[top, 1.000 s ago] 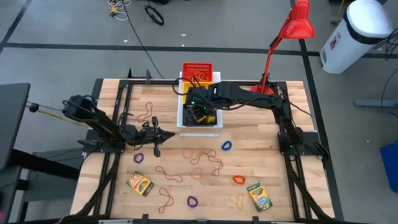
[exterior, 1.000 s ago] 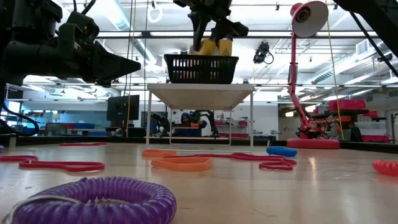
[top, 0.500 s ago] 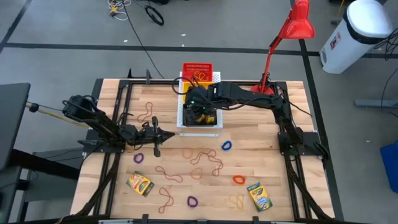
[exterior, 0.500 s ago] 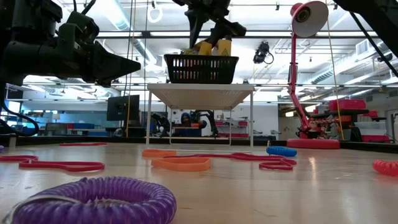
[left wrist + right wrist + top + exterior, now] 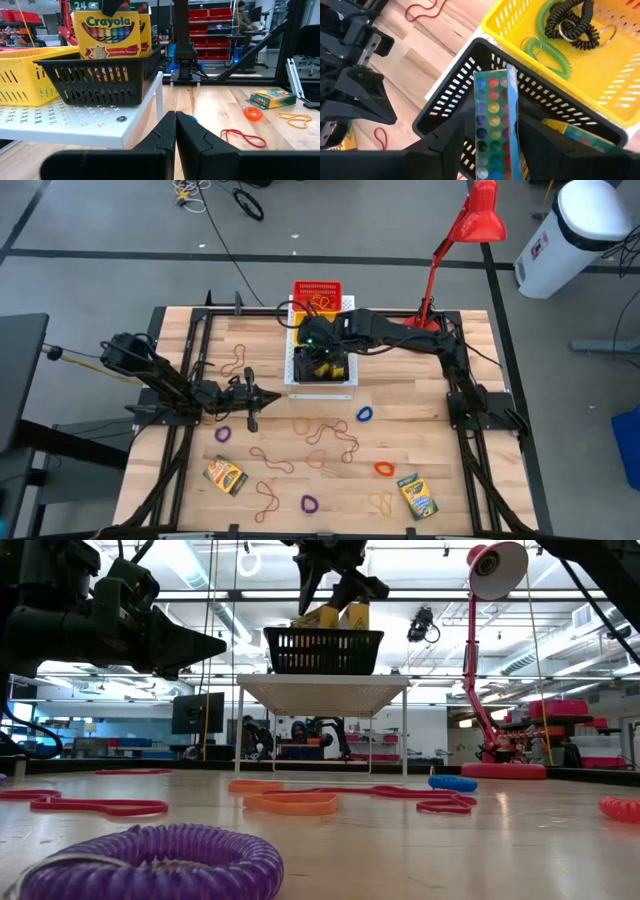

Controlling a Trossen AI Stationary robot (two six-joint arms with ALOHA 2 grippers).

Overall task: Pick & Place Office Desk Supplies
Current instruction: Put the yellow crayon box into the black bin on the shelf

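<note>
Crayola crayon box (image 5: 495, 125) stands upright in the black basket (image 5: 95, 80) at the bench's twelve o'clock, between the right hand's (image 5: 492, 131) parted fingers; left hand (image 5: 175, 135) waits shut, empty.

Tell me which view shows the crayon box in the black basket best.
Left wrist view: the crayon box stands upright in the black basket, label readable. Right wrist view shows its edge between open claw fingers; the low view shows only the top; the high view shows a speck.

robotics lab, red parts bins (image 5: 212, 14) (on shelving), workbenches
</note>
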